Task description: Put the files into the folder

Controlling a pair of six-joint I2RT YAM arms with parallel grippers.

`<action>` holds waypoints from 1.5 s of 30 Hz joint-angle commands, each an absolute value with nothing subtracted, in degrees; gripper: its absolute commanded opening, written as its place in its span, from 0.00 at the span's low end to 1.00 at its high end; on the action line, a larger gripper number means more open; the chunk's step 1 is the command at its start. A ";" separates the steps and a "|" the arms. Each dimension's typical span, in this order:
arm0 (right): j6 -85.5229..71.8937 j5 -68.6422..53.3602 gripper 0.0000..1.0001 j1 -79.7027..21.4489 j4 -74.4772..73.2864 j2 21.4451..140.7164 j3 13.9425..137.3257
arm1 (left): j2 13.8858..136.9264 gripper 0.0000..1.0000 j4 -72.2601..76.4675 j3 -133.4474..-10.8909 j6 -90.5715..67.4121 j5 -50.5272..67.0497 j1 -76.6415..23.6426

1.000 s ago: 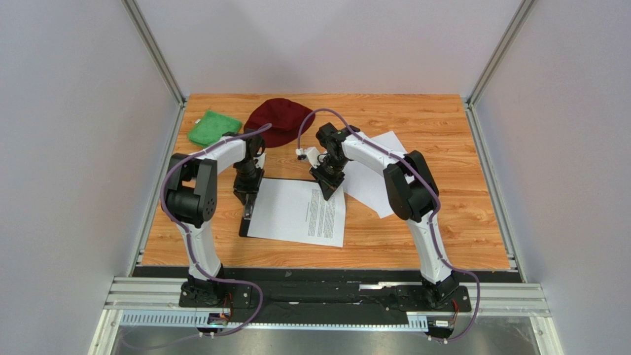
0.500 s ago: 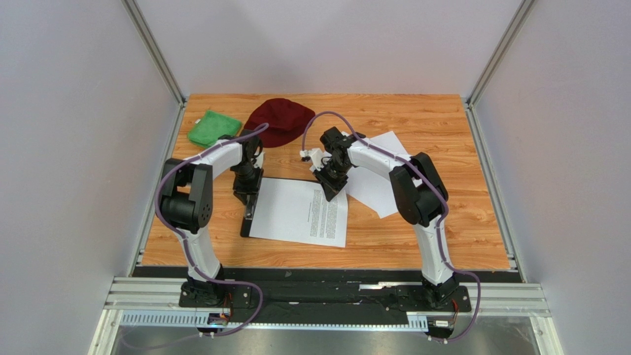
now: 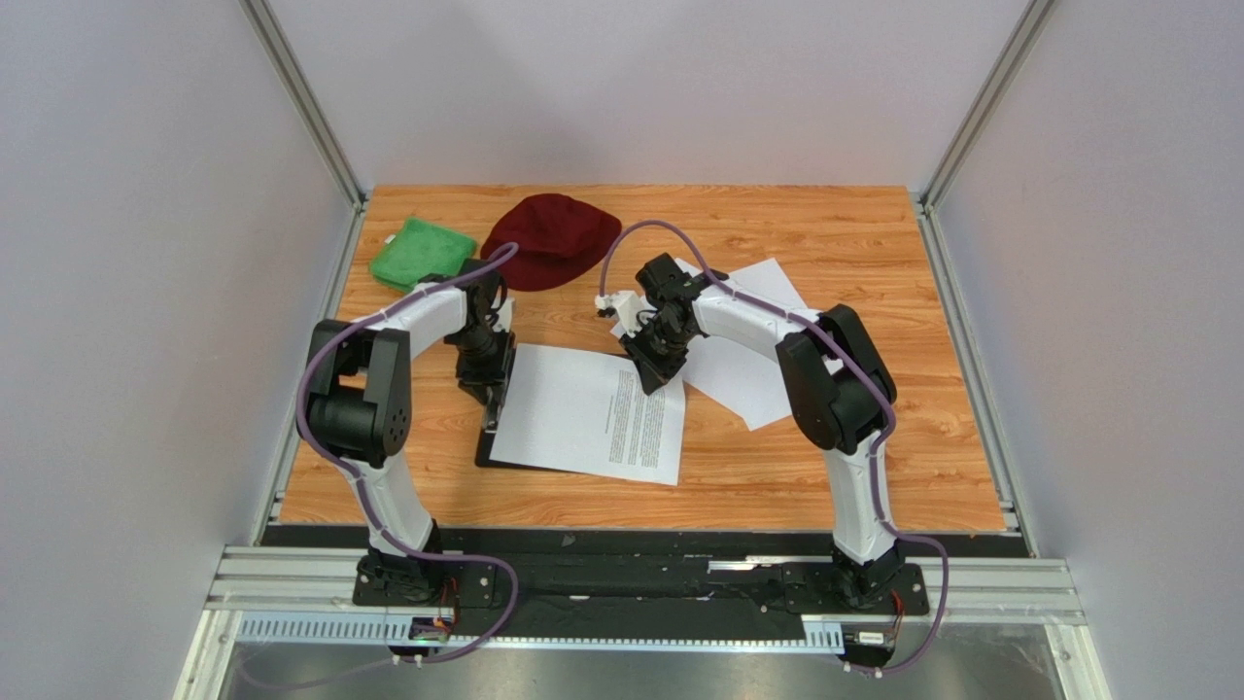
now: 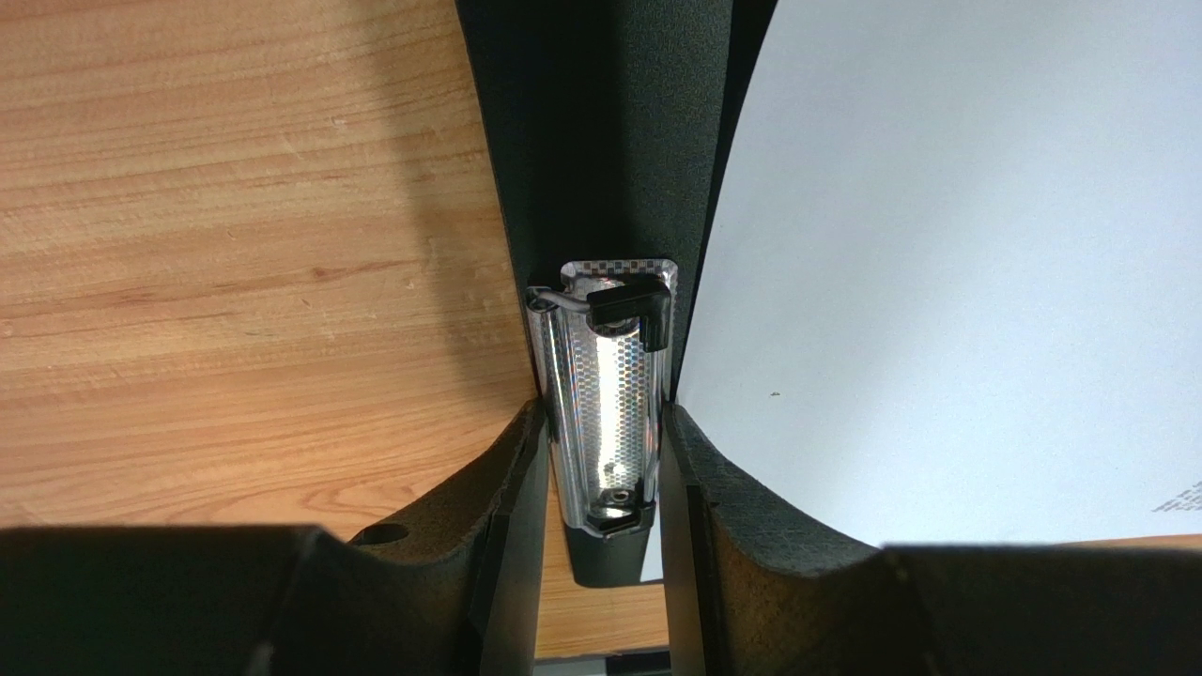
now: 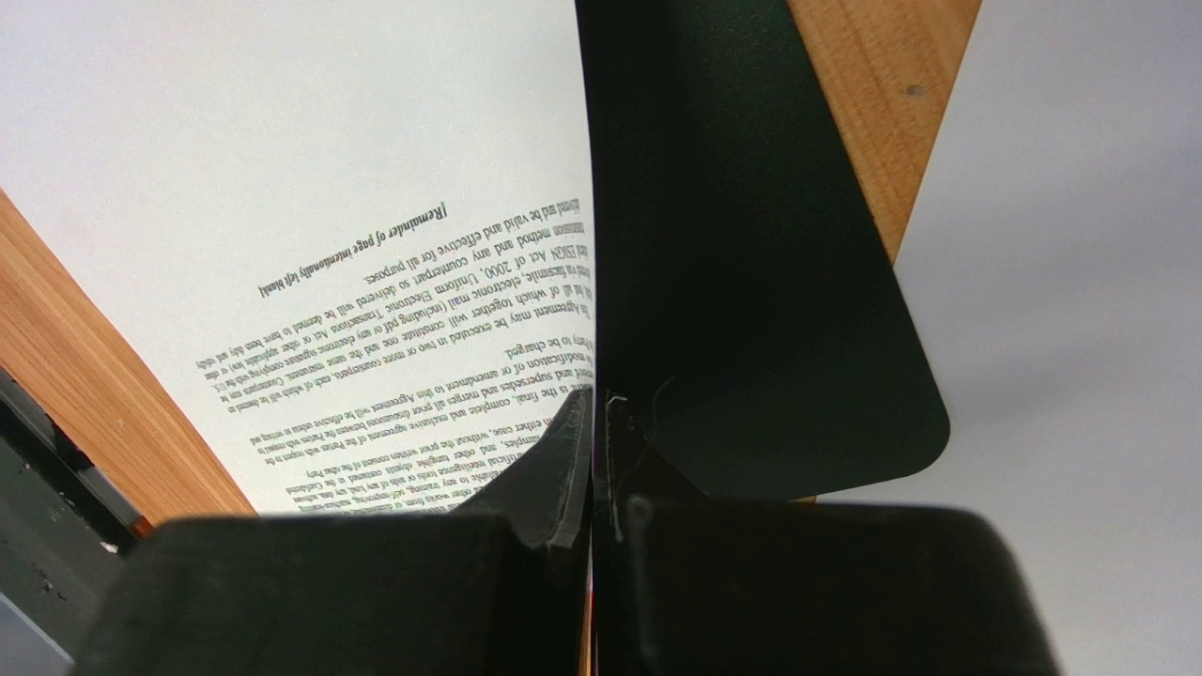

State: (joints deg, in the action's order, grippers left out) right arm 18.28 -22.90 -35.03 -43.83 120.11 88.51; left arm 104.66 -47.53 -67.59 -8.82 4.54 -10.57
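The black folder [image 3: 484, 449] lies left of centre, mostly covered by a white printed file [image 3: 584, 416]. My left gripper [image 3: 491, 391] is shut on the folder's silver clip [image 4: 607, 380], one finger on each side; black board [image 4: 607, 127] and the sheet [image 4: 960, 254] lie beyond it. My right gripper [image 3: 650, 372] is shut on the far right edge of the printed file [image 5: 353, 183], with the folder's board [image 5: 734, 254] right beside the fingers. More loose white files [image 3: 745, 358] lie to the right, partly under the right arm.
A dark red cap [image 3: 552, 238] and a green cloth [image 3: 421, 251] lie at the back left of the wooden table [image 3: 917, 493]. Grey walls and metal frame posts close in the sides and back.
The printed sheet and both grippers have barely moved. The left arm's elbow has swung left. Both grips stay the same.
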 commanded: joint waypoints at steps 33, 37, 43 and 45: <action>20.74 -8.09 0.00 -37.71 -41.31 121.55 88.42 | 100.37 0.00 -42.01 -64.95 -4.31 14.41 -5.36; 20.57 -6.16 0.00 -37.62 -41.66 122.43 87.98 | 100.37 0.00 -41.92 -64.43 -3.96 15.64 -4.66; 20.48 -7.29 0.00 -37.70 -40.52 121.73 87.01 | 100.02 0.00 -40.70 -63.37 -4.39 17.58 -2.90; 20.39 -7.47 0.00 -37.88 -40.34 121.29 87.01 | 99.84 0.00 -40.78 -63.37 -4.40 17.14 -2.90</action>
